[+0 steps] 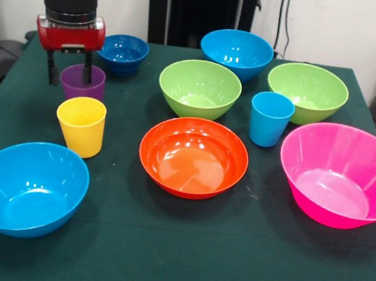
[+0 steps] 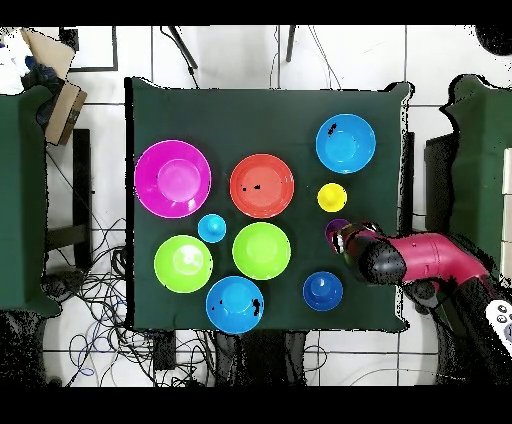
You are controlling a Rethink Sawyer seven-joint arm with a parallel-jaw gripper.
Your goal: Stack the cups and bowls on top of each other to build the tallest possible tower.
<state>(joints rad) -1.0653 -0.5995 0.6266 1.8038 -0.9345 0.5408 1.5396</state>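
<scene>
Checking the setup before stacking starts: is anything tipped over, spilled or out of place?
Nothing stands out. All bowls and cups sit upright and apart on the table. The gripper is open, one finger either side of the purple cup's near rim.

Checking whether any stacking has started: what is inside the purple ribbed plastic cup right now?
One finger of the open gripper dips inside the purple ribbed plastic cup, the other outside its rim. No other cup or bowl sits in it. In the overhead view the arm covers most of the cup, so its bottom is hidden.
</scene>
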